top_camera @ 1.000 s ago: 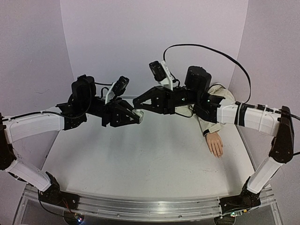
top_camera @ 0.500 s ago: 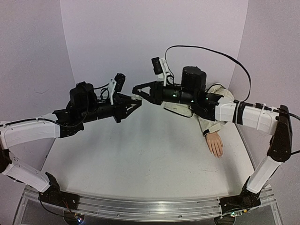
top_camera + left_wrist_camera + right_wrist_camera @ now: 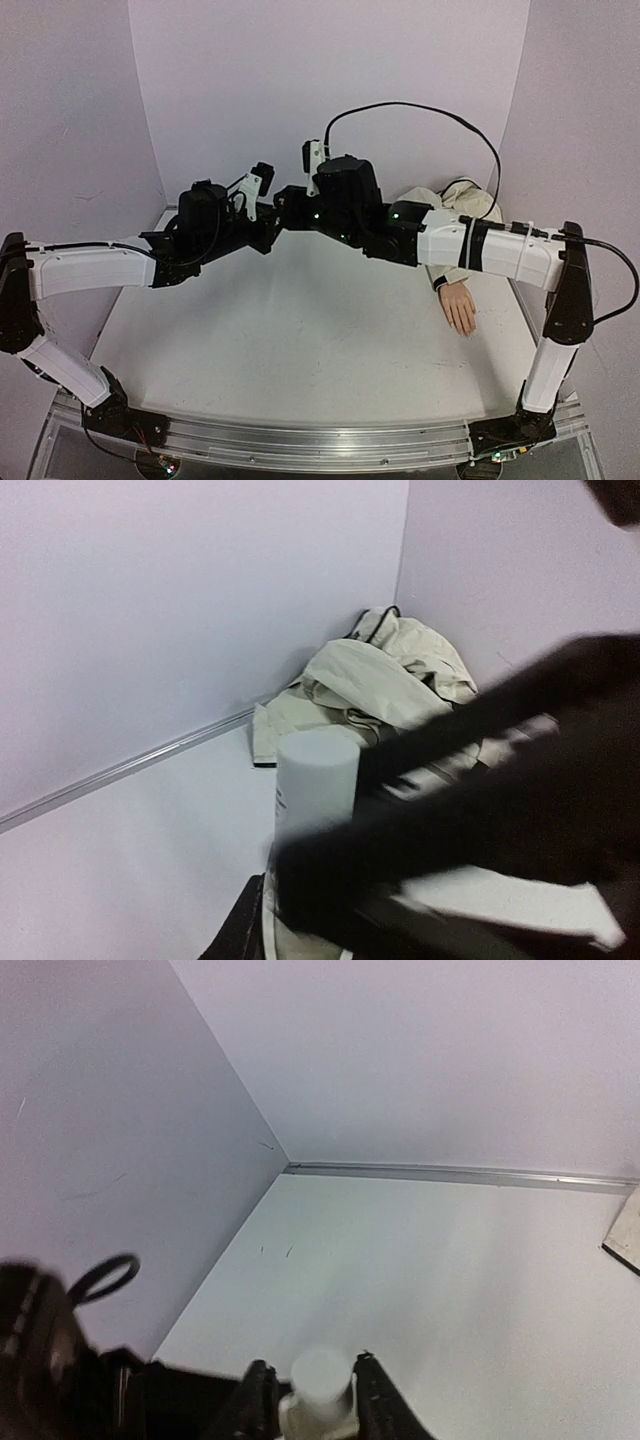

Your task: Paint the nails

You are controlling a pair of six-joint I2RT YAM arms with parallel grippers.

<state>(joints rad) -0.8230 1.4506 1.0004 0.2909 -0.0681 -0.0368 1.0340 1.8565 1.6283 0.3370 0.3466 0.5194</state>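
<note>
Nails (image 3: 465,328) – too small to read, no colour or gloss can be made out. They tip a peach mannequin hand (image 3: 459,305) lying on the counter (image 3: 300,340) at its right side, fingers aimed at the near edge, wrist in a beige sleeve (image 3: 447,272) that runs back into a crumpled jacket (image 3: 380,680) in the far right corner.

Both arms are well apart from the hand. The right arm rises from its base, bends at the elbow above the hand and reaches left across the jacket, w/ a black cable (image 3: 420,110) looping over it. The left arm stretches low from the left edge toward centre rear. The two meet there, raised off the counter: left tool (image 3: 268,228) and right tool (image 3: 290,200) tip to tip.

Left tool is pinched on a white bottle (image 3: 315,780), held upright. In the right wrist view the right tool's fingers (image 3: 370,1390) flank the bottle's top on both sides – can't tell whether they press it or stand just clear.
</note>
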